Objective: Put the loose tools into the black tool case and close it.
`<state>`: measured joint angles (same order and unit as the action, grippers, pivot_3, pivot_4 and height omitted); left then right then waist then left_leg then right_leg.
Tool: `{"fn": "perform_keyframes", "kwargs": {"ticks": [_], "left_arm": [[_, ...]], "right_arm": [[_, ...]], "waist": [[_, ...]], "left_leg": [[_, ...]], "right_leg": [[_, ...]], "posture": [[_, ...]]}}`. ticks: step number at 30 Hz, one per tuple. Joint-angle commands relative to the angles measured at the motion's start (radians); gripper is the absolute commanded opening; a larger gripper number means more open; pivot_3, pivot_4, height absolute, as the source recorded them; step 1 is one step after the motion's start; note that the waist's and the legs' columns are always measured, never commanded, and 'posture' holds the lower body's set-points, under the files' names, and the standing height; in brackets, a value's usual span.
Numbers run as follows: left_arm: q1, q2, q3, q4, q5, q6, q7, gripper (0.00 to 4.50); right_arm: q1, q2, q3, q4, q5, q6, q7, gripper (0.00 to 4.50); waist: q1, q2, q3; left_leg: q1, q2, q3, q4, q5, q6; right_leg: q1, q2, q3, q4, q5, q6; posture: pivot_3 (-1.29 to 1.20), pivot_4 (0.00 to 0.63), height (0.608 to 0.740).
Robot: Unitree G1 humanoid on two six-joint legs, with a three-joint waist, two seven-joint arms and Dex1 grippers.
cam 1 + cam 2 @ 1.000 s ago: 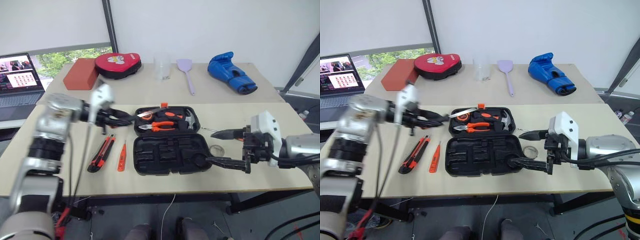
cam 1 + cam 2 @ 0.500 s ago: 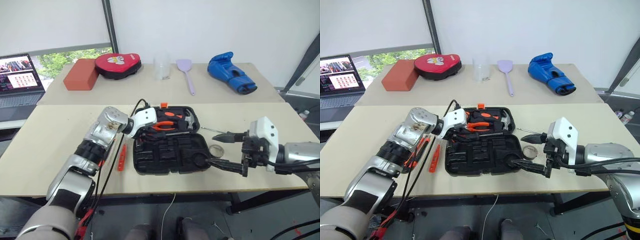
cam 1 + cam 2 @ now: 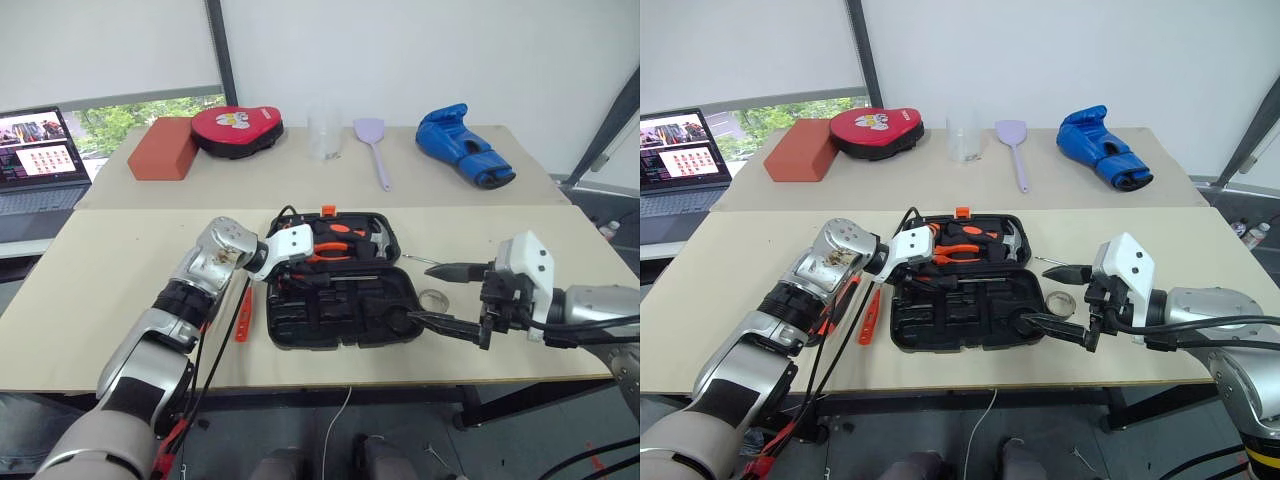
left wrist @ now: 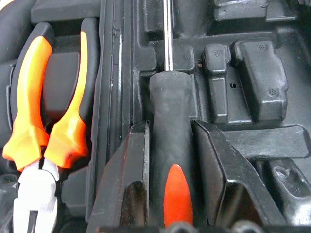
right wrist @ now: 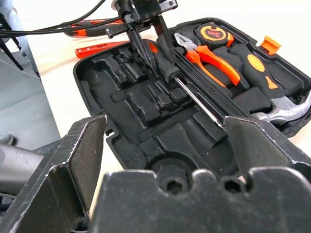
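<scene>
While the left gripper (image 4: 167, 194) flanks the black-and-orange-handled steel-shaft screwdriver (image 4: 167, 141) in the black moulded plastic tool case (image 3: 340, 320), its fingers seemingly loosened, this light, rigid, slick tool favours a handle grip.

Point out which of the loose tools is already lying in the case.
The screwdriver between the left gripper fingers: its handle and shaft lie in the tool case. The tester pen and tape roll lie outside on the table.
</scene>
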<state>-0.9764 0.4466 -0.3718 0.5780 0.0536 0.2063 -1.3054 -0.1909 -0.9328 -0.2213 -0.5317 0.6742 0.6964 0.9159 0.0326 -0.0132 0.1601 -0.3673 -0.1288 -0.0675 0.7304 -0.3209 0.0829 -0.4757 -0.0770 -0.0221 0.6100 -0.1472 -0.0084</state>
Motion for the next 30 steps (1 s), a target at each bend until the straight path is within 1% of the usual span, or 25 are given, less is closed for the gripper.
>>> {"fn": "perform_keyframes", "kwargs": {"ticks": [1,2,3,4,5,6,8,9,11,14,15,16,17,18,19,24,30], "left_arm": [[-0.038,0.006,0.035,-0.077,-0.042,0.061,-0.035,3.09],[-0.039,0.007,0.037,-0.089,-0.046,0.07,-0.038,3.42],[-0.039,0.008,0.038,-0.097,-0.048,0.075,-0.039,3.62],[-0.037,0.009,0.04,-0.106,-0.054,0.08,-0.048,4.08],[-0.034,0.01,0.042,-0.112,-0.058,0.084,-0.054,4.34],[-0.033,0.011,0.041,-0.116,-0.06,0.085,-0.063,4.43],[-0.032,0.008,0.034,-0.093,-0.048,0.065,-0.051,4.13],[-0.033,0.004,0.03,-0.077,-0.039,0.052,-0.042,3.9],[-0.037,-0.007,0.026,-0.045,-0.025,0.033,-0.016,3.03],[-0.049,-0.025,0.027,0.002,-0.016,0.015,0.004,1.92],[-0.055,-0.031,0.03,0.015,-0.016,0.015,0.006,1.44],[-0.059,-0.034,0.033,0.025,-0.017,0.015,0.006,1.06],[-0.066,-0.041,0.031,0.04,-0.015,0.01,0.007,0.78],[-0.071,-0.047,0.024,0.056,-0.007,0.003,0.011,0.32],[-0.073,-0.051,0.012,0.069,0.004,-0.003,0.013,0.03],[-0.06,-0.065,-0.04,0.122,0.072,-0.066,0.028,0.03],[-0.036,-0.065,-0.047,0.15,0.093,-0.11,0.028,0.03]], "right_arm": [[-0.011,-0.003,-0.026,-0.038,0.028,-0.002,-0.002,4.5],[-0.008,-0.003,-0.028,-0.04,0.031,-0.002,-0.001,4.5],[-0.005,-0.004,-0.029,-0.041,0.033,-0.003,-0.001,4.5],[-0.001,-0.004,-0.03,-0.042,0.034,-0.005,-0.001,4.5],[0.002,-0.004,-0.03,-0.042,0.035,-0.006,-0.001,4.5],[0.003,-0.004,-0.03,-0.042,0.034,-0.007,-0.002,4.5],[0.001,-0.002,-0.025,-0.038,0.032,-0.009,-0.004,4.5],[-0.002,0.0,-0.023,-0.036,0.031,-0.009,-0.006,4.5],[-0.006,0.002,-0.019,-0.034,0.03,-0.01,-0.008,4.5],[-0.008,0.002,-0.017,-0.033,0.029,-0.01,-0.01,4.5],[-0.009,0.002,-0.016,-0.033,0.028,-0.01,-0.01,4.5],[-0.009,0.002,-0.016,-0.033,0.028,-0.01,-0.011,4.5],[-0.006,0.002,-0.017,-0.033,0.028,-0.01,-0.012,4.5],[-0.005,0.003,-0.017,-0.033,0.028,-0.01,-0.012,4.5],[-0.005,0.003,-0.016,-0.033,0.027,-0.01,-0.013,4.5],[-0.014,0.008,-0.011,-0.027,0.025,-0.009,-0.021,4.5],[-0.015,0.009,-0.003,0.018,-0.008,-0.026,-0.021,4.5]], "waist": [[0.001,0.0,0.0],[0.001,0.0,0.0],[0.001,0.0,0.0],[0.001,0.0,0.0],[0.002,0.0,0.0],[0.003,0.0,0.0],[0.004,0.0,0.0],[0.004,0.0,0.0],[0.004,0.0,0.0],[0.005,0.0,0.0],[0.006,0.0,0.0],[0.006,0.0,0.0],[0.006,0.0,0.0],[0.007,0.0,0.0],[0.007,0.0,0.0],[0.008,0.0,0.0],[0.008,0.0,-0.001]], "left_leg": [[0.0,0.0,0.0,0.0,0.0,0.0],[0.0,0.0,0.0,0.0,0.0,0.0],[0.0,0.0,0.0,0.0,0.0,0.0],[0.0,0.0,0.0,0.0,0.0,0.0],[0.0,0.0,0.0,0.0,0.0,0.0],[0.0,0.0,0.0,0.0,0.0,0.0],[0.0,0.0,0.0,0.0,0.0,0.0],[0.0,0.0,0.0,0.0,0.0,0.0],[0.0,0.0,0.0,0.0,0.0,0.0],[0.0,0.0,0.0,0.0,0.0,0.0],[0.0,0.0,0.0,0.0,0.0,0.0],[0.0,0.0,0.0,0.0,0.0,0.0],[0.0,0.0,0.0,0.0,0.0,0.0],[0.0,0.0,0.0,0.0,0.0,0.0],[0.0,0.0,0.0,0.0,0.0,0.0],[0.0,0.0,0.0,0.0,0.0,0.0],[0.002,0.0,0.0,0.0,0.0,0.0]], "right_leg": [[0.0,0.0,0.0,0.0,0.0,0.0],[0.0,0.0,0.0,0.0,0.0,0.0],[0.0,0.0,0.0,0.0,0.0,0.0],[0.0,0.0,0.0,0.0,0.0,0.0],[0.0,0.0,0.0,0.0,0.0,0.0],[0.0,0.0,0.0,0.0,0.0,0.0],[0.0,0.0,0.0,0.0,0.0,0.0],[0.0,0.0,0.0,0.0,0.0,0.0],[0.0,0.0,0.0,0.0,0.0,0.0],[0.0,0.0,0.0,0.0,0.0,0.0],[0.0,0.0,0.0,0.0,0.0,0.0],[0.0,0.0,0.0,0.0,0.0,0.0],[0.0,0.0,0.0,0.0,0.0,0.0],[0.0,0.0,0.0,0.0,0.0,0.0],[0.0,0.0,0.0,0.0,0.0,0.0],[0.001,0.0,0.0,0.0,0.0,0.0],[0.002,0.0,0.0,0.0,0.0,0.0]], "posture": [[0.0,0.15,0.74],[0.0,0.15,0.74],[0.0,0.15,0.74],[0.0,0.15,0.74],[0.0,0.15,0.74],[0.0,0.15,0.74],[0.0,0.15,0.74],[0.0,0.15,0.74],[0.0,0.15,0.74],[0.0,0.15,0.74],[0.0,0.15,0.74],[0.0,0.15,0.74],[0.0,0.15,0.74],[0.0,0.15,0.74],[0.0,0.15,0.74],[0.0,0.15,0.74],[0.0,0.15,0.74]]}}
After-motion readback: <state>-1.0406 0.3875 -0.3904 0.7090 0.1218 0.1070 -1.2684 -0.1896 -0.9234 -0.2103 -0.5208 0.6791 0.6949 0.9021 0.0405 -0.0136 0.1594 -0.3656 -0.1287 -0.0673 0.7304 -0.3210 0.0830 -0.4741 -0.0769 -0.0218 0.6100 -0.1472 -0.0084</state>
